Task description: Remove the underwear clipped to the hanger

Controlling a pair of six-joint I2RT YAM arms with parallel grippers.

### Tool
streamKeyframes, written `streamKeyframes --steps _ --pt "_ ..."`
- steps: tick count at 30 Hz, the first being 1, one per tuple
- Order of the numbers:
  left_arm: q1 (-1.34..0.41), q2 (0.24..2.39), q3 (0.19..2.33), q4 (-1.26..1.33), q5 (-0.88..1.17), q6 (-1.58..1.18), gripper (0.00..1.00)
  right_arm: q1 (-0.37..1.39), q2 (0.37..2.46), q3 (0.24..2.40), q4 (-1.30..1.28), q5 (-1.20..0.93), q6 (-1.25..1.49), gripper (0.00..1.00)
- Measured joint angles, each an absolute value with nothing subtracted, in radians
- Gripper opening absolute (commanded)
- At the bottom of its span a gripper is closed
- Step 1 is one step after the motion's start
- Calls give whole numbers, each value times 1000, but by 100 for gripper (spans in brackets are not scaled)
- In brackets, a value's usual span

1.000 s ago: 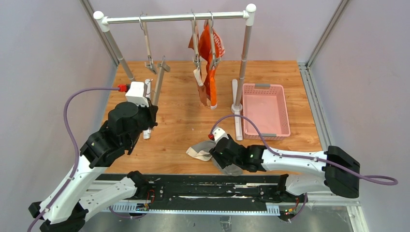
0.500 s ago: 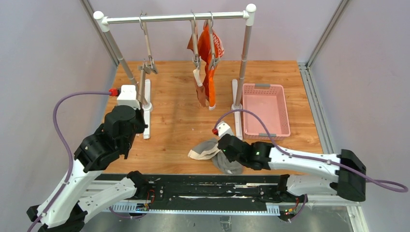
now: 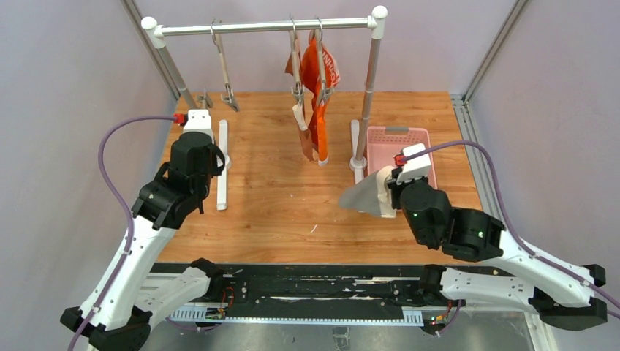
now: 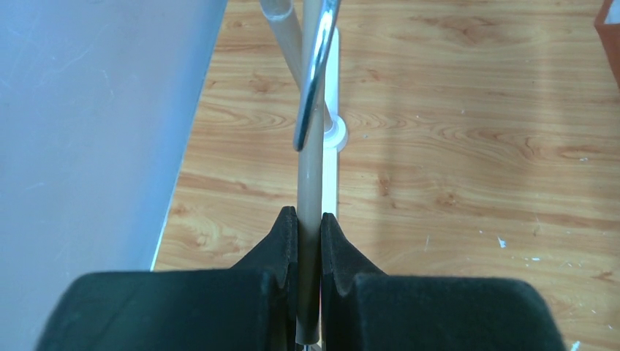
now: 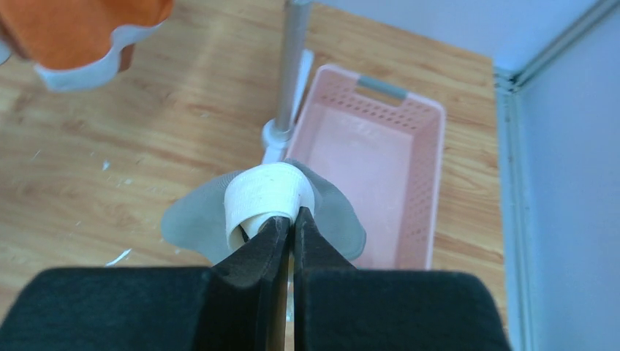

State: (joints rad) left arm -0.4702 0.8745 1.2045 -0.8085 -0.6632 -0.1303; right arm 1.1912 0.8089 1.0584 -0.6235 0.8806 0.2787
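Grey-beige briefs point(image 5: 194, 219) clamped at waistband in right gripper point(image 5: 290, 221), beside pink basket point(image 5: 420, 208) | left gripper point(image 4: 308, 223) clenched on hanger bar point(image 4: 311, 175) | bar's lower end visible between fingers

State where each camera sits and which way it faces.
Top external: high behind the bases, looking down on the table; both arms show.
Left wrist: on left end effector, facing the table; fingers clamp a beige rod.
Right wrist: on right end effector, facing the pink basket; fingers hold grey underwear.
Shared: top and right wrist show the pink basket.
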Motion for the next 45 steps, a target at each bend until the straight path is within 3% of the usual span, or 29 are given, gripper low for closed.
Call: streamKeyframes --steps 8,15,24,33,45 --pt "-384 975 1354 -786 -573 -56 0 1018 794 1089 -485 976 84 1" --pt "-281 1060 1493 -772 -470 -20 0 688 881 1092 -361 815 27 1" --pt "-213 1169 1642 -791 -348 -5 0 402 1023 1035 -251 559 50 1" --pt "-175 1246 1776 -807 -265 -8 0 359 1074 1010 -175 374 91 1" --pt "-152 1295 1860 -813 -203 -28 0 340 1172 947 -104 336 96 1"
